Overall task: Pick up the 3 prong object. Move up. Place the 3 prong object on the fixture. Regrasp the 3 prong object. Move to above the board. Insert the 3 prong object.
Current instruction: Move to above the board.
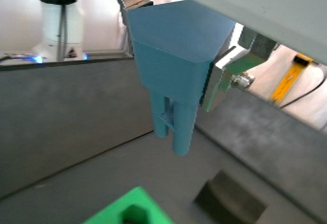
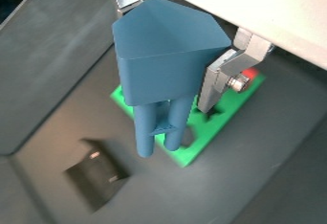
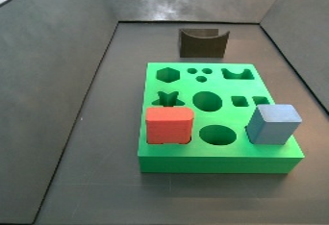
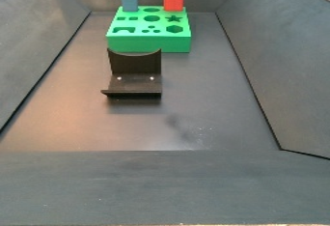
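Clamping one 3 prong object [image 2: 163,75], the gripper [image 2: 173,65] hangs aloft.

A red rounded block [image 3: 168,126] stands on the green slab's near left corner in a side view, and a pale blue cube [image 3: 274,123] stands upright at the near right corner; the two are well apart
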Available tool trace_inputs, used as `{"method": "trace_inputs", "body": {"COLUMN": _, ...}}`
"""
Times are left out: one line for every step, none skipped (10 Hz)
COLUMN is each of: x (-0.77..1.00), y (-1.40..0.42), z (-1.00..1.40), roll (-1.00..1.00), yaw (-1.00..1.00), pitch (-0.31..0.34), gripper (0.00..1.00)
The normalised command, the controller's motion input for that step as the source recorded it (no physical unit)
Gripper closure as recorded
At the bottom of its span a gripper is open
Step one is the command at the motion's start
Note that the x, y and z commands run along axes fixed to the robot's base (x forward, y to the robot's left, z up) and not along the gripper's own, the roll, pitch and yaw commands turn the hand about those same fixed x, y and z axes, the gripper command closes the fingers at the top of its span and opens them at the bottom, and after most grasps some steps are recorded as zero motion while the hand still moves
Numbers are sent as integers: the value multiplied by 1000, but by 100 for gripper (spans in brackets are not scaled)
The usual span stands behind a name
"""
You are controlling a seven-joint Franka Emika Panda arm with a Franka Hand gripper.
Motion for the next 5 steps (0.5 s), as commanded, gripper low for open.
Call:
{"method": "trace_inputs", "body": {"x": -218, "y": -19, "z": 28, "roll": -1000, "yaw": -107, "pitch": -56, "gripper": 100}}
{"method": "trace_inputs", "body": {"x": -161, "y": 29, "z": 14, "roll": -1000, "yaw": -104, "pitch": -62, "gripper": 100}}
{"method": "trace_inputs", "body": {"x": -127, "y": 44, "z": 15, "roll": -1000, "yaw": -98, "pitch": -79, "gripper": 100}}
{"method": "trace_inputs", "body": {"x": -120, "y": 40, "z": 13, "roll": -1000, "yaw": -98, "pitch": -95, "gripper": 100}}
{"method": "trace_inputs", "body": {"x": -108, "y": 60, "z": 5, "roll": -676, "yaw": -51, "pitch": -107, "gripper": 100}}
